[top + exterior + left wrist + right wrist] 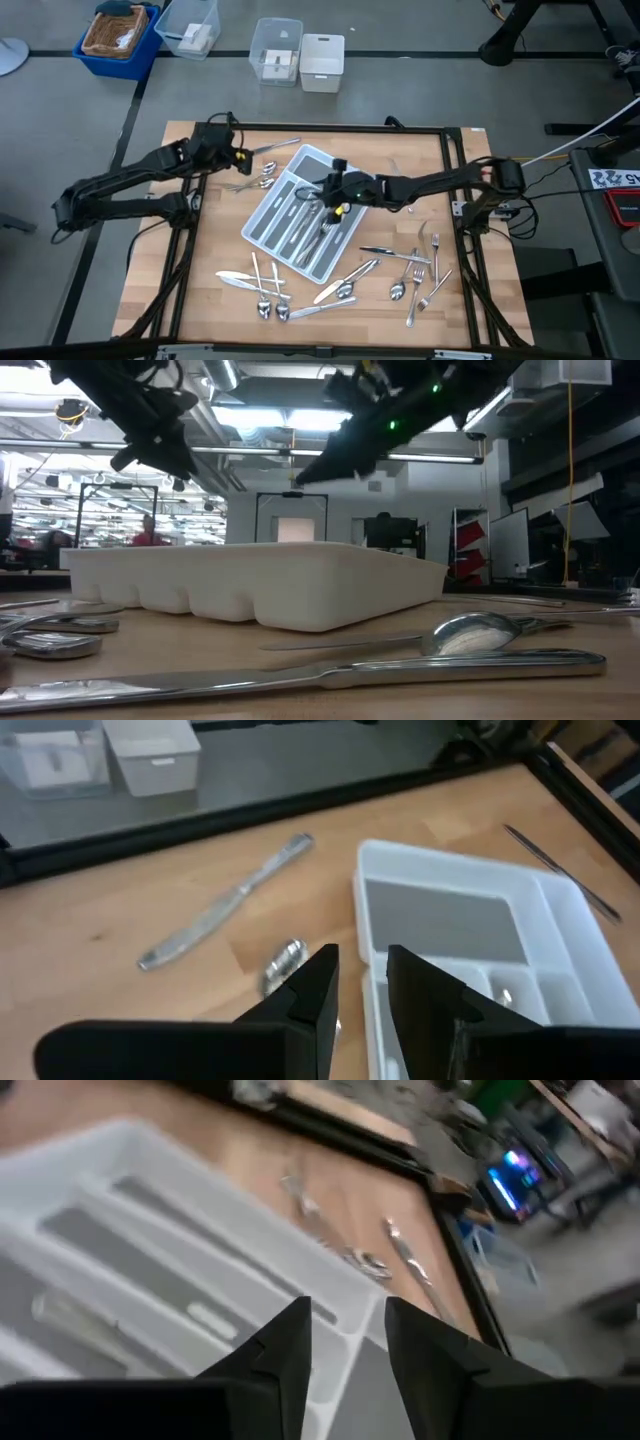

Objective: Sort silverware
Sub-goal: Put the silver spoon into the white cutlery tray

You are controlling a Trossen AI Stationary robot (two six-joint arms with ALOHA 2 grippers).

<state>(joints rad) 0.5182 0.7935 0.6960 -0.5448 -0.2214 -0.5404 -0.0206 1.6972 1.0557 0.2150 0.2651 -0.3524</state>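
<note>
Right gripper (338,205) reaches in from the bench's right edge, arm stretched high over the tray (262,222); fingers apart, holding nothing. Left gripper (240,155) hovers near the bench's far left corner, arm bent, fingers parted, empty, beside a knife (222,903). Silverware (340,284) lies scattered along the near edge and right side; several pieces are in the tray's compartments.
</note>
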